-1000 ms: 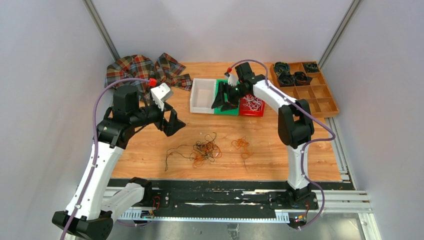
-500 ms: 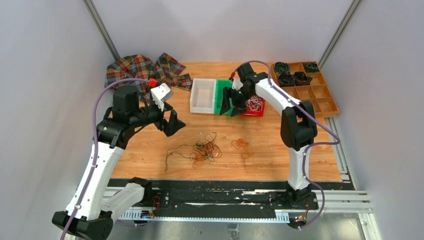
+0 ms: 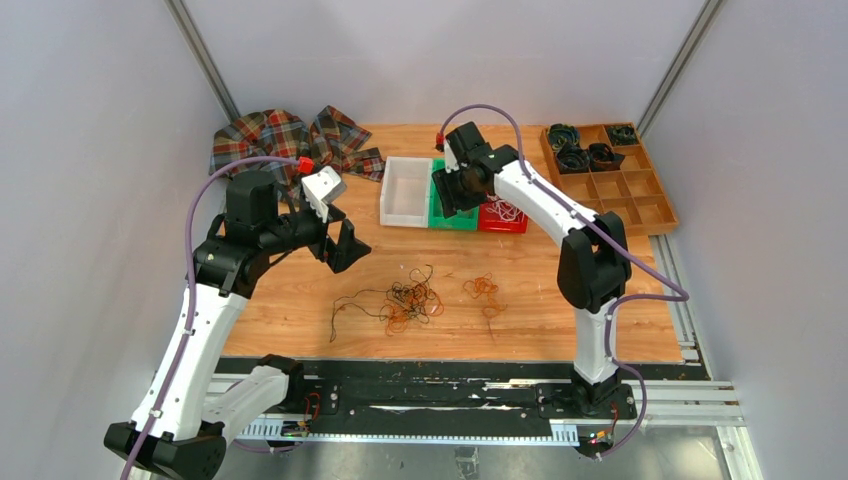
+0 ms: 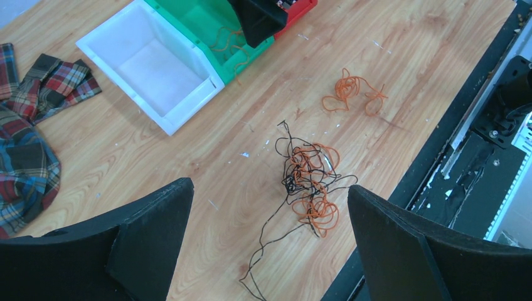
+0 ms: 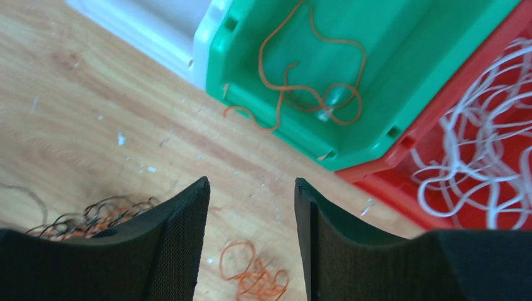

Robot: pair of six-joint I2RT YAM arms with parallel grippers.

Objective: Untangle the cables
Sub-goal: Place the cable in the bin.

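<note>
Bins (image 3: pixel 405 195) in a row mid-back of the tabletop (image 3: pixel 560 300), cables (image 3: pixel 508 208) in two. Cloth (image 3: pixel 280 140) back-left corner, tray (image 3: pixel 640 200) back-right. Tangle (image 3: pixel 408 300) near the front edge, small bunch (image 3: pixel 483 289) just right of it.

Three bins are sitting in a row: a white bin (image 3: pixel 405 190) left of the green bin (image 5: pixel 414 56), a red bin (image 3: pixel 503 227) right of it. One orange cable (image 5: pixel 323 100) is lying inside the green bin. White cables (image 5: pixel 477 144), too tangled to count, are filling the red one. Nearer than the green bin, two clumps are lying on the counter (image 3: pixel 560 290): a black-and-orange tangle (image 4: pixel 310 182) and a small orange clump (image 4: pixel 351 94). Far right, four dark coiled rolls (image 3: pixel 572 158) are sitting in one wooden tray (image 3: pixel 640 195).
</note>
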